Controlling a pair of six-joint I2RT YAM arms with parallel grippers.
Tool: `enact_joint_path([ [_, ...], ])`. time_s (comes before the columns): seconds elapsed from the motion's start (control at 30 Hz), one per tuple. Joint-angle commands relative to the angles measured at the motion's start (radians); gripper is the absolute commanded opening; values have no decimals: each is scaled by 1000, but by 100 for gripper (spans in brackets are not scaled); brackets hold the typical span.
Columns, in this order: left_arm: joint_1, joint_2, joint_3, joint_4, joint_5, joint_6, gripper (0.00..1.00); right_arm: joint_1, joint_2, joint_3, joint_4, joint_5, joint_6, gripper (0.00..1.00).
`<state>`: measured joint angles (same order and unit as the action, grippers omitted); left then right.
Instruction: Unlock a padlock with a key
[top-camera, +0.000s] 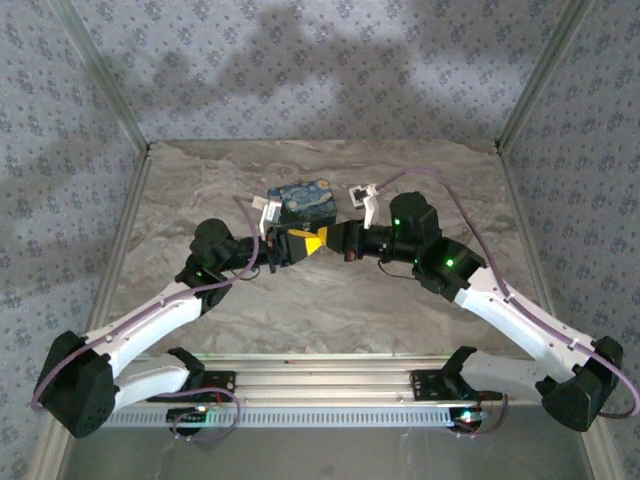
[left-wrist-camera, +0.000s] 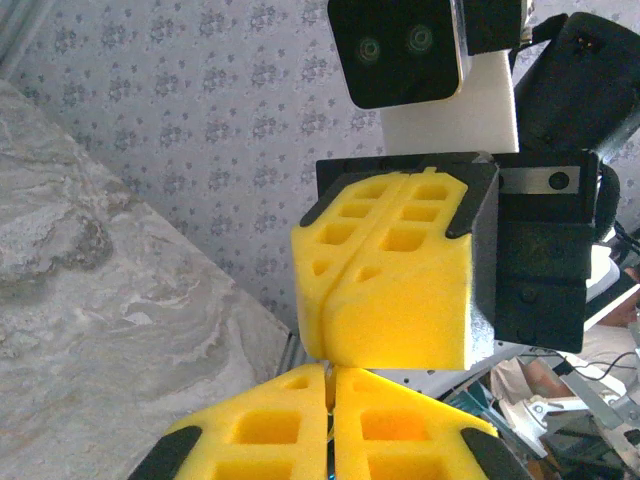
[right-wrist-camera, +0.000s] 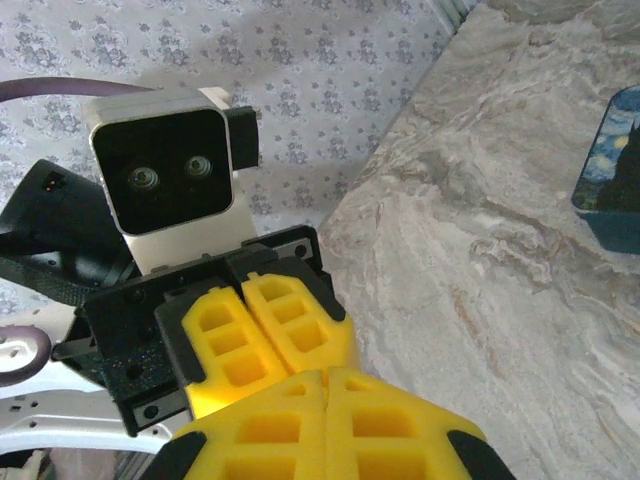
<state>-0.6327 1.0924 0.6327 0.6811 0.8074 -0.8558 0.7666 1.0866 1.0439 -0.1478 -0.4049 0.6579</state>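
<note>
My left gripper (top-camera: 312, 243) and right gripper (top-camera: 338, 241) meet tip to tip above the middle of the marble table (top-camera: 320, 320). The right one has its yellow foam pads pressed together, shut; the left one has a narrow slit between its pads. In the left wrist view my own pads (left-wrist-camera: 332, 372) point up at the right gripper (left-wrist-camera: 345, 300), almost touching it. From the right wrist camera, my own pads (right-wrist-camera: 325, 375) face the left gripper (right-wrist-camera: 280, 345) the same way. I see nothing between either pair of pads. The padlock and the key are hidden from view.
A blue box (top-camera: 303, 203) painted with yellow swirls stands on the table just behind the two grippers, and its corner shows at the right (right-wrist-camera: 612, 170). Patterned fabric walls on metal posts enclose the table on three sides.
</note>
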Motion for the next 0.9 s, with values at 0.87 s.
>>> enact_joint_path([
  [0.87,20,-55,-16,-30,-2,47,0,8,32,-4,72,-22,10,0],
])
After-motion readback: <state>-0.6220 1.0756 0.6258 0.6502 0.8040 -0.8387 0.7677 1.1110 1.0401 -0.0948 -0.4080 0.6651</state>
